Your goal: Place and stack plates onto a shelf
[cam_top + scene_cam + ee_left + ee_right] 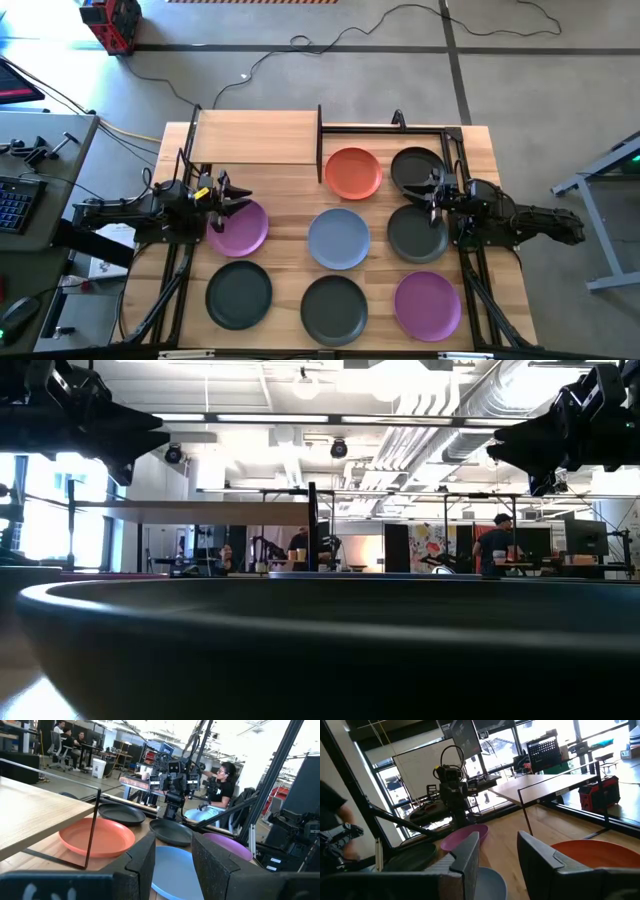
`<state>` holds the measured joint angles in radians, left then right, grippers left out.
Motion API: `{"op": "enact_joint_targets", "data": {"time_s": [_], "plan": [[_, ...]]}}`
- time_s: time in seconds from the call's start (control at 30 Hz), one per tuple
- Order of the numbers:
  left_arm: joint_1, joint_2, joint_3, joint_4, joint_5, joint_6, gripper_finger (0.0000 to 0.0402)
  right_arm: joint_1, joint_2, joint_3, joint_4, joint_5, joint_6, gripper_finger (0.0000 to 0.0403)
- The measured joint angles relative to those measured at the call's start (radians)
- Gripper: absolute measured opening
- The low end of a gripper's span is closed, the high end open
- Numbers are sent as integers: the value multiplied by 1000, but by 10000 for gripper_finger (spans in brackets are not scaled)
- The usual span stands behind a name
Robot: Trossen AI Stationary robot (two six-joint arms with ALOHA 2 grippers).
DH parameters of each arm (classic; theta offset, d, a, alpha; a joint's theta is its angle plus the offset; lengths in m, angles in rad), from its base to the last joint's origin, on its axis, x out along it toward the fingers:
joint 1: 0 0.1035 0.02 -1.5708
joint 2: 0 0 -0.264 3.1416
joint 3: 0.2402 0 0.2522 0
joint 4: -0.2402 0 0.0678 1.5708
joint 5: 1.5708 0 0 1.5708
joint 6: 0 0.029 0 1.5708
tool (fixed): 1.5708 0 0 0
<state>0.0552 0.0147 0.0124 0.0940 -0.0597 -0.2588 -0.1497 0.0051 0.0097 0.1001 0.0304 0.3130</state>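
Shelf: small light-wood panel on thin black posts (255, 137), at the table's eleven o'clock, nothing on it.
Plates: eight round matte plates (338, 239) on the tabletop, all around except at the shelf's corner.
Left gripper (228, 196): nine o'clock, over a purple plate (243, 232), fingers parted, empty.
Right gripper (432, 188): three o'clock, between two dark grey plates, fingers parted, empty.
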Motion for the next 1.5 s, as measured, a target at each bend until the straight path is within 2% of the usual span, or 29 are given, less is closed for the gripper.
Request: {"op": "enact_joint_targets", "data": {"time_s": [1.2, 1.3, 1.5], "plan": [[0, 0, 0, 17, -7, -12, 115, 0, 0, 0, 0, 0, 0, 117], [0, 0, 0, 33, -25, -82, 115, 0, 0, 0, 0, 0, 0, 117], [0, 0, 0, 63, -132, -376, 115, 0, 0, 0, 0, 0, 0, 117]]}}
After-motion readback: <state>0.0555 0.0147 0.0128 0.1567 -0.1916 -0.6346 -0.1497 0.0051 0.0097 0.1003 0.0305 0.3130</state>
